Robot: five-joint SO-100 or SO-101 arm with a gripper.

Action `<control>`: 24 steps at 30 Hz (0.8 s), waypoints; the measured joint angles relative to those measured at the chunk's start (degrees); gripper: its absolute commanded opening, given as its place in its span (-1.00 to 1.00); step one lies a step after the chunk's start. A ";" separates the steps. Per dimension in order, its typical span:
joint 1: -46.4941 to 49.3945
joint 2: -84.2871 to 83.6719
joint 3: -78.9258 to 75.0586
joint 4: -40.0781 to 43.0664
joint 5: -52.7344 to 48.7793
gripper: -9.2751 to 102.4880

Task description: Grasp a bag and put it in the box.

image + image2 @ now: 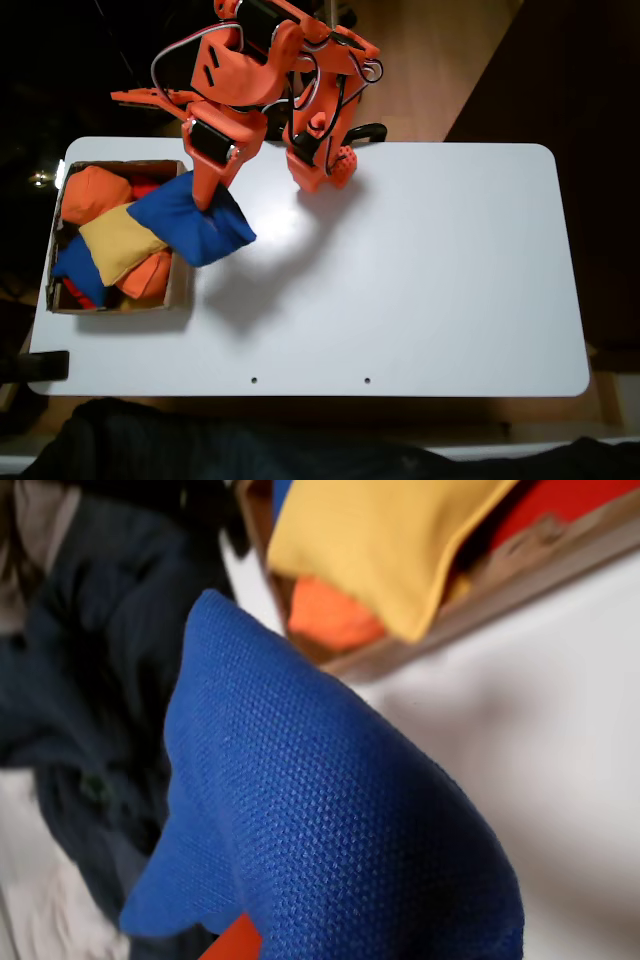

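1. Overhead, in the fixed view, the orange two-finger jaws [212, 190] of the arm are closed on the upper edge of the plump, roughly square blue fabric beanbag [190, 220], which hangs from them.
2. That blue fabric beanbag sits over the right wall of the shallow brown cardboard box [178, 290], part of it above the box and part above the white desk [420, 270].
3. Inside the box lie a yellow fabric beanbag [118, 243], an orange beanbag [92, 193] in the upper left corner, a second orange beanbag [148, 275] near the lower right, and another blue beanbag [78, 268] at the lower left.
4. Seen from the wrist view, the held blue beanbag [330, 840] takes up the foreground, its woven texture sharp.
5. Beyond it the yellow beanbag [390, 540] rests over an orange one [330, 615] inside the cardboard wall [520, 585].
6. Dark cloth [80, 680] lies blurred at the left of the wrist view, off the desk edge.
7. A bit of orange from the jaws peeks out below the beanbag at the bottom edge of that view.
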 measured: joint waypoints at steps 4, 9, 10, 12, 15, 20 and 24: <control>3.78 0.00 0.00 -1.14 -0.35 -0.83; 8.44 0.00 0.00 -3.16 -0.88 -0.83; 9.40 -0.18 0.00 -3.60 -0.88 -0.83; 10.99 -1.32 0.00 -4.75 -1.32 -0.83; 13.45 -3.43 0.00 -6.59 -1.93 -0.83; 17.23 -7.47 0.00 -10.90 -3.08 -0.83; 19.25 -10.02 0.00 -13.36 -3.87 -0.83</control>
